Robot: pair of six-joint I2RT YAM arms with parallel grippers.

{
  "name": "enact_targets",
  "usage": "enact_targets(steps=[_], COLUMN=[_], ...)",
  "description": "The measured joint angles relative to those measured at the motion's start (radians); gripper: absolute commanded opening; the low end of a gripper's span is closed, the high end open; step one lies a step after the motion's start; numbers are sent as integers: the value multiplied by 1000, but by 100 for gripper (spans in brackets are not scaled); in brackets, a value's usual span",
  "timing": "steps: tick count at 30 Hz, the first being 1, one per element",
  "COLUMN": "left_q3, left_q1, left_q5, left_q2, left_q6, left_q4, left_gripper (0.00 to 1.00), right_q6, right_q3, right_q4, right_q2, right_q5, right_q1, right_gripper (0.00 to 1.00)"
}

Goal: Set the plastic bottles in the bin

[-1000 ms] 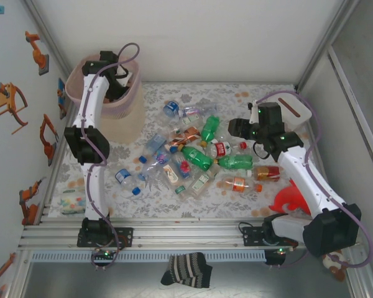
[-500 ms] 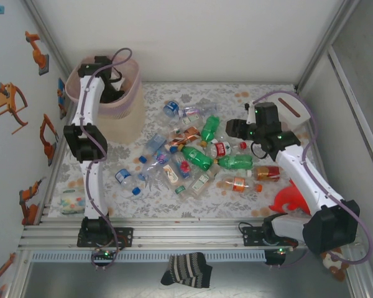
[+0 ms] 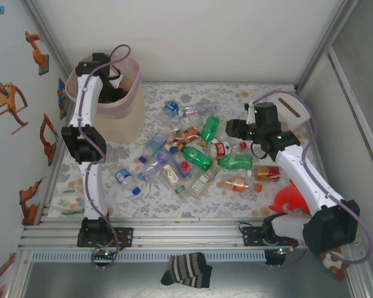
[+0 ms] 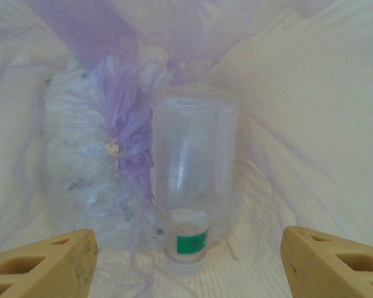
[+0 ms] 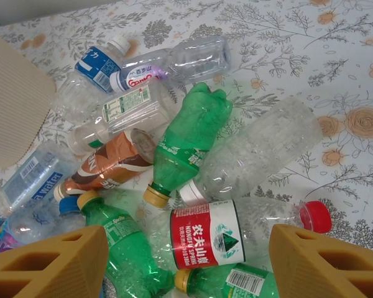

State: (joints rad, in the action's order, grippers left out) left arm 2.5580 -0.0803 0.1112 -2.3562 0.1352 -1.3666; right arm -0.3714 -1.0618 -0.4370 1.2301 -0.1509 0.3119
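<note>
The pale pink bin stands at the back left of the table. My left gripper hangs inside its mouth, open. Below the spread fingers a clear bottle with a green label lies on the bin's liner, touching neither finger. Several plastic bottles, clear and green, lie heaped mid-table. My right gripper hovers over the heap's right side, open. A clear, red-labelled bottle with a red cap lies beneath and between its fingers, ungripped. A green bottle lies just beyond.
A red plastic object lies by the right arm's base and a white box with a slot behind the right gripper. A small packet sits at the front left. A striped sock lies below the rail.
My left gripper has moved a little left over the bin and its fingers have spread wide; the clear bottle now lies free in the bin. The right gripper barely shifted.
</note>
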Motion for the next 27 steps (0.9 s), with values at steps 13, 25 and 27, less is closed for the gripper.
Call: enact_targets(steps=[13, 25, 27], left_q3=[-63, -489, -589], left_q1=[-26, -172, -210], left_q5=[-6, -17, -24], left_q2=[309, 719, 800], left_q6=[-16, -59, -79], left_q4=[18, 119, 145], left_gripper=[76, 75, 75], right_q6=[2, 4, 4], right_q3=[-22, -120, -129], right_q4=[-22, -81, -88], right_q2=[33, 83, 84], right_q5=[6, -21, -25], right_q1=[4, 5, 5], right_gripper=[68, 68, 68])
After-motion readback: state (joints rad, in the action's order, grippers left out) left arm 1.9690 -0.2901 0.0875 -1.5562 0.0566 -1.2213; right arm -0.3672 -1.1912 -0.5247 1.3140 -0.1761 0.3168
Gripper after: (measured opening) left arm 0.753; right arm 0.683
